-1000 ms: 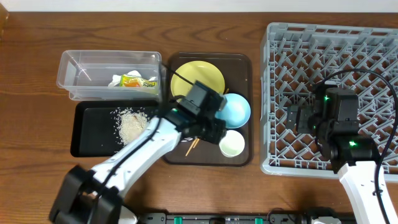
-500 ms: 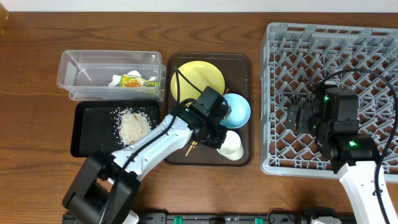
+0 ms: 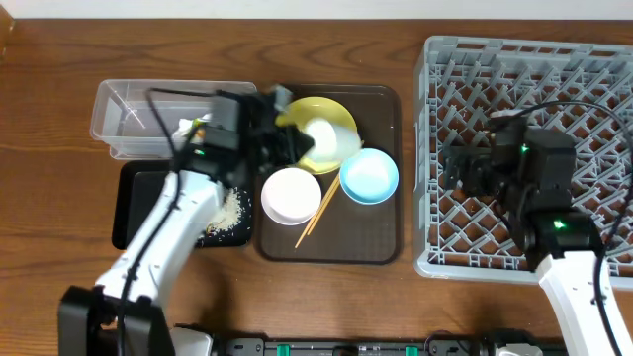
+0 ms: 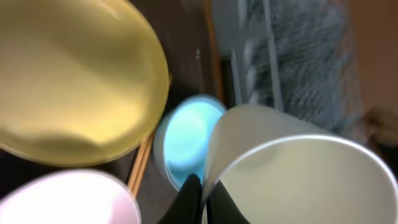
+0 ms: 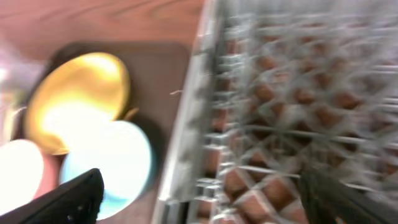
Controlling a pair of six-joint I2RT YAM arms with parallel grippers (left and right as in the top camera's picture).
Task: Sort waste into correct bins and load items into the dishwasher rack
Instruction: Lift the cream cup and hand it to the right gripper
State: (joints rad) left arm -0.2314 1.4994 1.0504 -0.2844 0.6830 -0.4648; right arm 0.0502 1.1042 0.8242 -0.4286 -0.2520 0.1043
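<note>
Over the yellow plate (image 3: 336, 111), toward the back of the brown tray (image 3: 376, 247), the left gripper (image 3: 297, 143) is clenched on the pale green cup (image 3: 324, 138). The left wrist view shows a dark finger (image 4: 189, 196) pinching the cup's wall at the rim, with the cup's open mouth turned toward the camera (whether its base touches the plate cannot be told).

Just in front of the plate on the same tray sits the white bowl (image 3: 290, 195). The blue bowl (image 3: 369, 176) is to its right, close against the plate's edge. The chopsticks (image 3: 318, 213) lie slanted between the two bowls, and one end runs under the plate's rim in the wrist view.

To the left, on the table (image 3: 59, 59), the clear tub (image 3: 129, 114) holds the wrapper (image 3: 205, 125), which is partly hidden by the left arm. The black tray (image 3: 138, 193) lies just in front of the tub, and the rice scraps (image 3: 232, 210) show at its right end beside the arm.

On the right stands the grey rack (image 3: 554, 69), with nothing loaded that can be seen. The right gripper (image 3: 450, 168) hangs over the rack's left side. Its jaws are spread wide and nothing is between them (both fingers frame the blurred lattice in its own wrist view), well apart from the dishes.
</note>
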